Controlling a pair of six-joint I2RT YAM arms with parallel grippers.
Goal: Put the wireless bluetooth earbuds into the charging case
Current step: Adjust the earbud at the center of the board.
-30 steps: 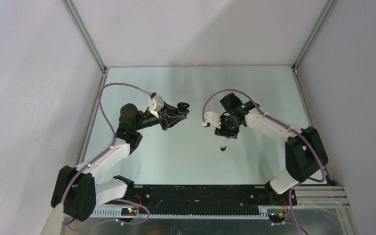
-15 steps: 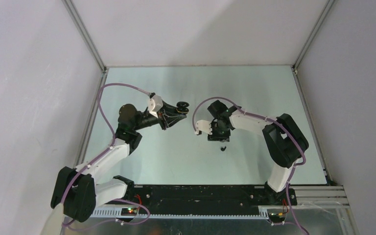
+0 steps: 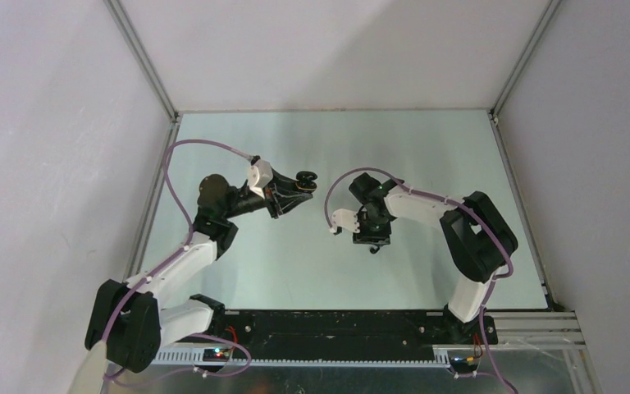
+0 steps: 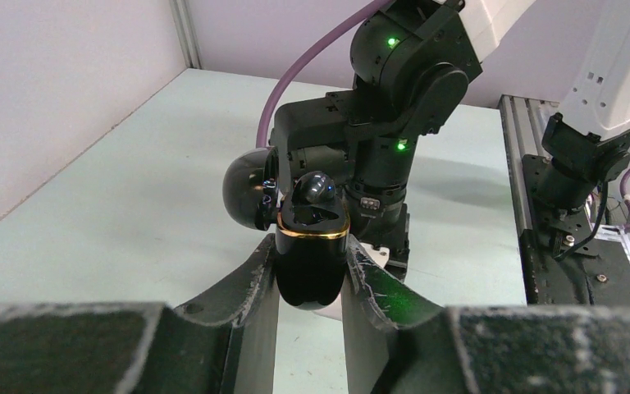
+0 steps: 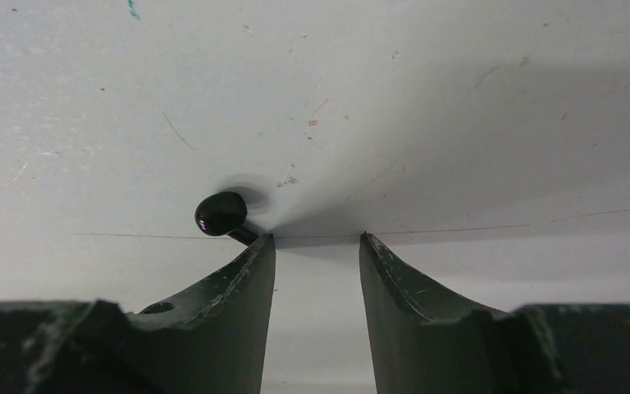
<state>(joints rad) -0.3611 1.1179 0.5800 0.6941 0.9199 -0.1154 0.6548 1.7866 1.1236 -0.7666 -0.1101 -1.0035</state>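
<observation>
My left gripper (image 4: 312, 246) is shut on the black charging case (image 4: 312, 275), held off the table. The case has a gold rim, and its round lid (image 4: 244, 193) hangs open to the left. One glossy black earbud (image 4: 316, 189) sits in the case's top. In the top view the case (image 3: 303, 180) is left of centre. A second black earbud (image 5: 220, 212) lies on the table just outside my right gripper's left fingertip (image 5: 258, 254), its short stem at the tip. My right gripper (image 5: 316, 240) points down at the table, open, with nothing between its fingers. From above, this earbud (image 3: 373, 249) peeks out below the right gripper (image 3: 371, 240).
Grey walls and aluminium frame posts (image 3: 143, 61) enclose the pale table (image 3: 295, 271). The black base rail (image 3: 336, 328) runs along the near edge. In the left wrist view the right arm (image 4: 394, 107) stands close behind the case.
The right arm swung left and toward the near edge, coming down over the loose black earbud, and its jaws narrowed slightly. The left arm and case stayed put.
</observation>
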